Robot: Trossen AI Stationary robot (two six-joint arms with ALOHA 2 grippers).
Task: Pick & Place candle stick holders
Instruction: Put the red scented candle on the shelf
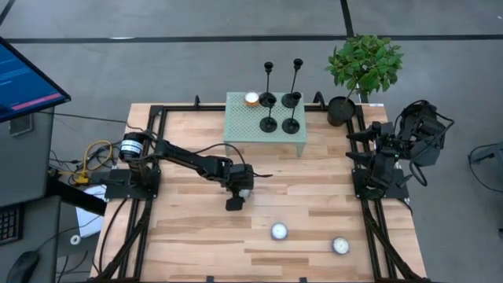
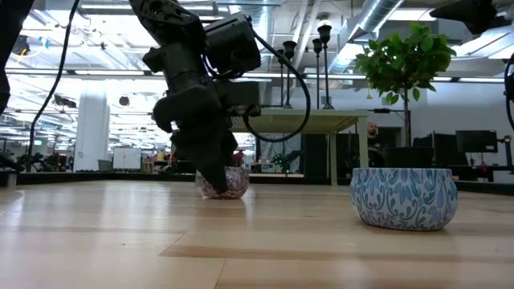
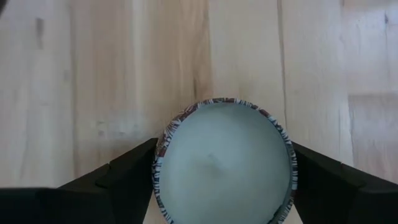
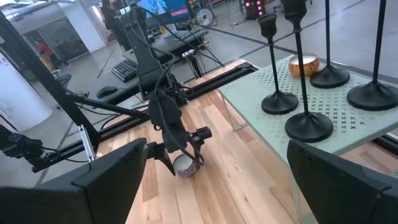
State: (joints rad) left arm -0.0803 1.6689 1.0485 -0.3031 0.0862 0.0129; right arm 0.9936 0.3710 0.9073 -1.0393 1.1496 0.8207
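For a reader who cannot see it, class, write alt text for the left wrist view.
A round patterned candle tin with pale wax sits on the light wooden table, between the two dark fingers of the left hand, which grip it on either side.

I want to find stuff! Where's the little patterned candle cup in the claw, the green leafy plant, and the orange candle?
Little patterned candle cup (image 3: 224, 165): left wrist view, pale wax top.
Green leafy plant (image 1: 365, 63): high view, leaves.
Small orange candle (image 1: 251, 99): high view, top face.
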